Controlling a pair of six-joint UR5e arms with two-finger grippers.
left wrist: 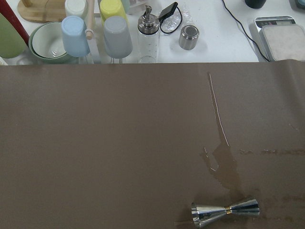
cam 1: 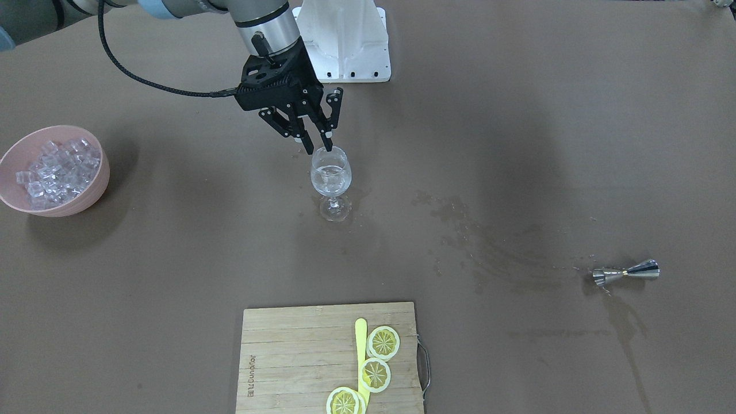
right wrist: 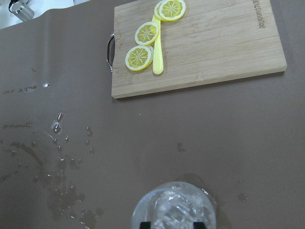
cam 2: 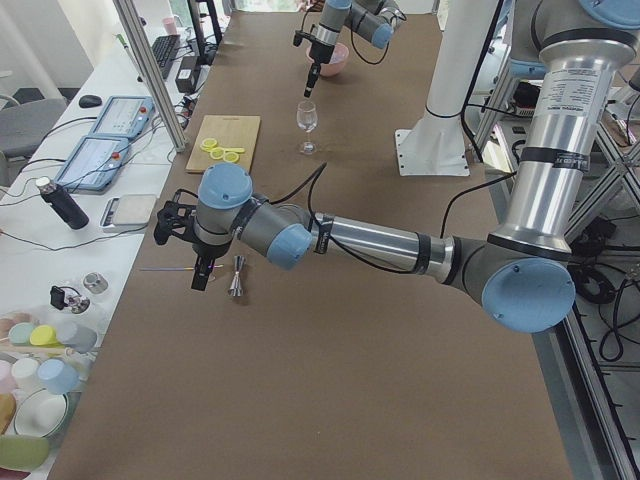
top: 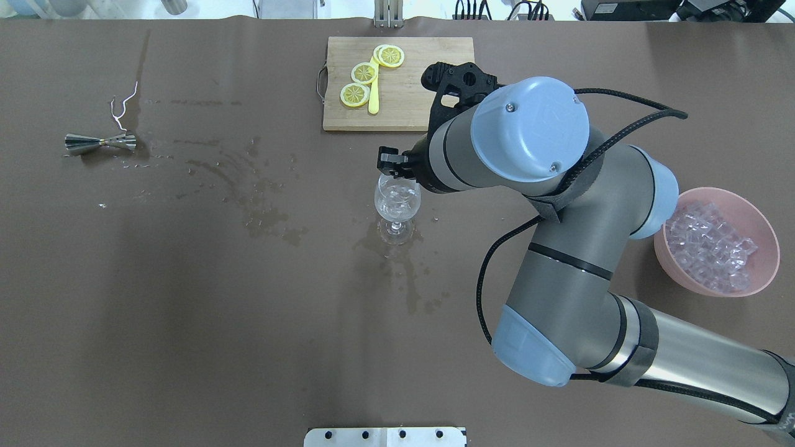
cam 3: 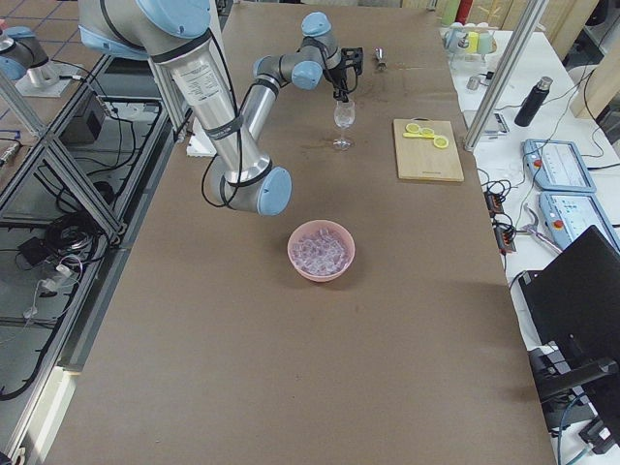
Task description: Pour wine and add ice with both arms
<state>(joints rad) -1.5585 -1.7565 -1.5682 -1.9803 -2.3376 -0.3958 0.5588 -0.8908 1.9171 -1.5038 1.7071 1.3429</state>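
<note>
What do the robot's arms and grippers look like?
The right arm and left arm are silver-grey tubes with rounded light blue joint caps. A black braided cable runs outside each. The right gripper and left gripper are black, angular and two-fingered.

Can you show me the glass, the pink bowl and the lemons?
glass (cam 1: 330, 177): front-facing view, on its round bowl.
pink bowl (cam 1: 92, 196): front-facing view, on its outer wall.
lemons (cam 1: 383, 342): front-facing view, middle of the top slice.
</note>
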